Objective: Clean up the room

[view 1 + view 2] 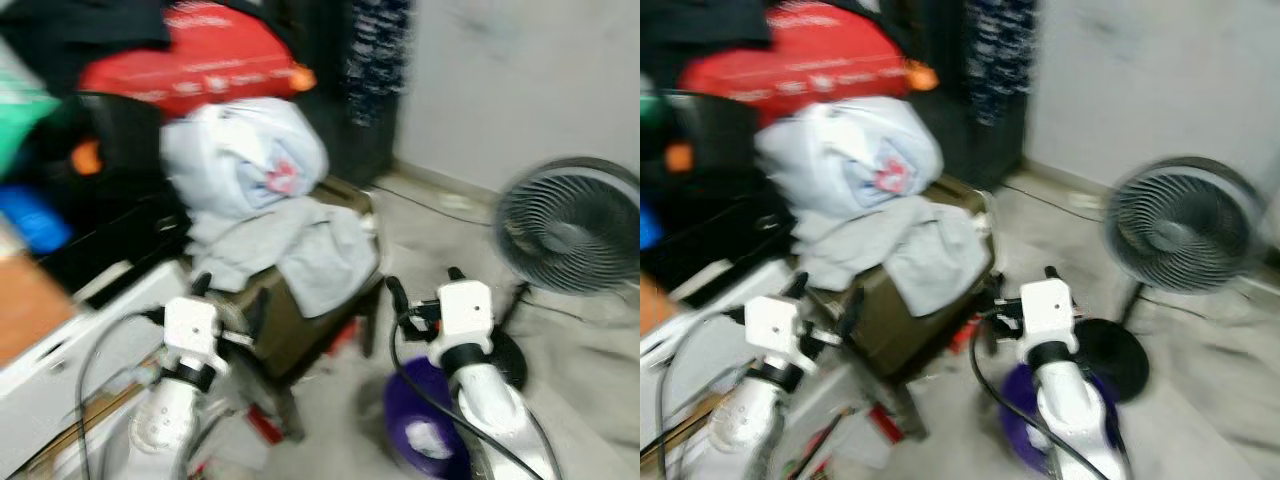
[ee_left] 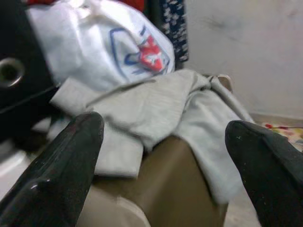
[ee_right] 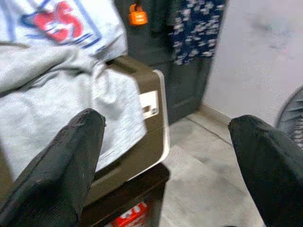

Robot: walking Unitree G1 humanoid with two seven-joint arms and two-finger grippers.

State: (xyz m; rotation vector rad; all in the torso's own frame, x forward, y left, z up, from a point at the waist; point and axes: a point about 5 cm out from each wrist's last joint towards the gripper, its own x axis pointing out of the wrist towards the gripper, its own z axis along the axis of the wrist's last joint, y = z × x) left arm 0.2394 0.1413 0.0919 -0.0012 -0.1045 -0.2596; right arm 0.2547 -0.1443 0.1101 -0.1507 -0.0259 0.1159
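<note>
Everything's a bit blurry, but going left to right: far left there's a heap of stuff with a green thing and a blue thing, and a red bag sits on top of the pile. Below the red bag is a white plastic bag with a red and blue logo, resting on a grey shirt that's draped over the top and front edge of an olive-brown box. The left gripper is held up just in front of the box's left side, fingers spread wide, holding nothing; the left wrist view looks right over the shirt between the two fingers. The right gripper is also wide open and empty, raised near the box's right edge, above a purple thing on the floor. Behind the box hangs a dark blue patterned cloth next to the white wall. Far right, a black fan stands on the floor on its round base.
</note>
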